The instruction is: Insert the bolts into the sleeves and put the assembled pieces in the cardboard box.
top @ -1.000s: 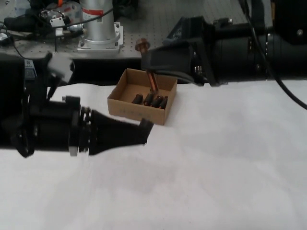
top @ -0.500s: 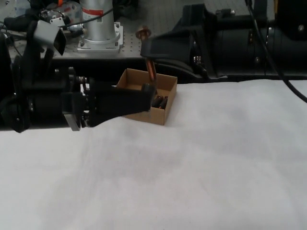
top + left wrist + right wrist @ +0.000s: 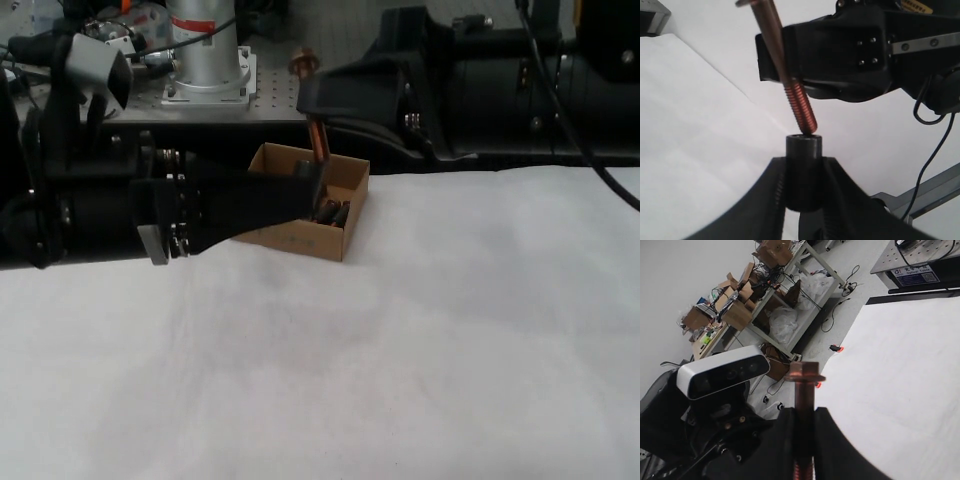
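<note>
Black and long, the left arm [image 3: 90,215] lies almost level, coming in from the left of the high view. The left gripper [image 3: 804,172] at its end shows against the cardboard box [image 3: 290,238]. Its fingers [image 3: 774,195] are clamped on a black sleeve [image 3: 804,147], which stands upright between them with its open mouth up.

Right over that mouth hangs a copper-coloured bolt [image 3: 799,107]. Its long axis leans a little off vertical, head up and threaded end down, with the tip at the sleeve's rim. Whether the tip has entered cannot be told.

The right gripper [image 3: 804,432] pinches the bolt's shank below the flanged head [image 3: 805,373], fingers tight on either side. The right arm [image 3: 520,90] runs almost level to the right edge of the high view.

Dark pieces [image 3: 332,212] lie inside the box, which sits on the white cloth [image 3: 450,350] covering the bench.
</note>
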Motion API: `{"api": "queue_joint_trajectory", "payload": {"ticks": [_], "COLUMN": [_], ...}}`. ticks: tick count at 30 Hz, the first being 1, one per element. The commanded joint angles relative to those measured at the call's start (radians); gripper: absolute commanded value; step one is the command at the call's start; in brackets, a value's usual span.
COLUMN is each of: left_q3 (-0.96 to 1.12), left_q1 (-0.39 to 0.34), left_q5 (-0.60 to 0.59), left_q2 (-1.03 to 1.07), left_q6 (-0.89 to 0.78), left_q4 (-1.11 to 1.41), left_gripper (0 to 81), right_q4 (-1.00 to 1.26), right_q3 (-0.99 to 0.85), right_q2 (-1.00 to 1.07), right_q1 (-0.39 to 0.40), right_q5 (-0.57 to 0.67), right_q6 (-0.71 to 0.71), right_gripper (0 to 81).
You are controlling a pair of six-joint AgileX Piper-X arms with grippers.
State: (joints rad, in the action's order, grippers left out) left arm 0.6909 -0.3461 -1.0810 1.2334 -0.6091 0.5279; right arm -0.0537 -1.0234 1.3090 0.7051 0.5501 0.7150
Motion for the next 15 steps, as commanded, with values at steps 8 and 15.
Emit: {"api": "queue_joint_trajectory", "payload": {"ticks": [8, 15], "left_q3": [0.004, 0.004], "left_q1": [-0.005, -0.018], "left_q5": [-0.004, 0.003], "left_q2": [-0.012, -0.012], "left_q6": [-0.050, -0.063], "left_q4": [0.028, 0.028], "left_gripper": [0.6, 0.6], "right_q4": [0.021, 0.019], "right_q3": [-0.002, -0.002], "right_q2": [0.000, 0.000], "right_q1": [0.023, 0.043], "right_q5": [-0.002, -0.002], "right_q6": [-0.014, -0.032], "right_gripper": [2.9, 2.9]}}
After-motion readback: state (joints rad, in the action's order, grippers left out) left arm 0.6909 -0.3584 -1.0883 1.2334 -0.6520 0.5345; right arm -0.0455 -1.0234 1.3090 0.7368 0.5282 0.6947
